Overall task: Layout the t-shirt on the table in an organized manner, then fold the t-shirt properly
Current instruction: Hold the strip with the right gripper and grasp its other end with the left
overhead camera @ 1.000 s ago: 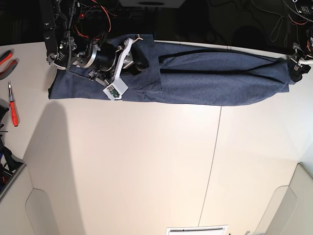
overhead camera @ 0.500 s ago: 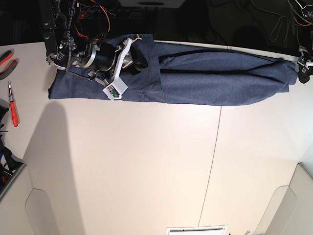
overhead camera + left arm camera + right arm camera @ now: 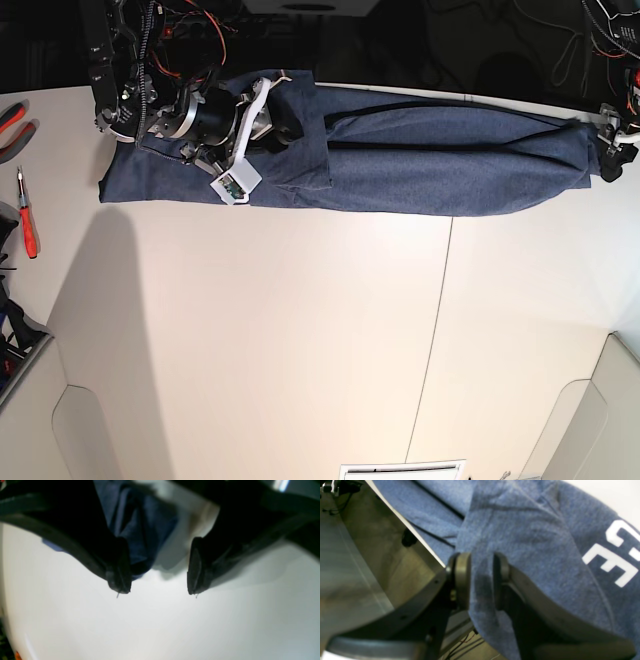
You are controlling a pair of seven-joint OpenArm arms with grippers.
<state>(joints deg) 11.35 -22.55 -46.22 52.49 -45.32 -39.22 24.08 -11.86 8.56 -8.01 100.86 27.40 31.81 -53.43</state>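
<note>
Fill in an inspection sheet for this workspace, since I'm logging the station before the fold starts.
Surface: table off-white, thin dark seam.
Job's things: t-shirt stretched in a long band along the far edge, white lettering at one end.
Clutter: red-handled screwdriver and pliers at the table's side.
Grippers: right gripper part open, empty, above the t-shirt; left gripper open, empty, beside the shirt's other end.
Cables: red and black wires behind the arm.
Surroundings: dark beyond the table.
</note>
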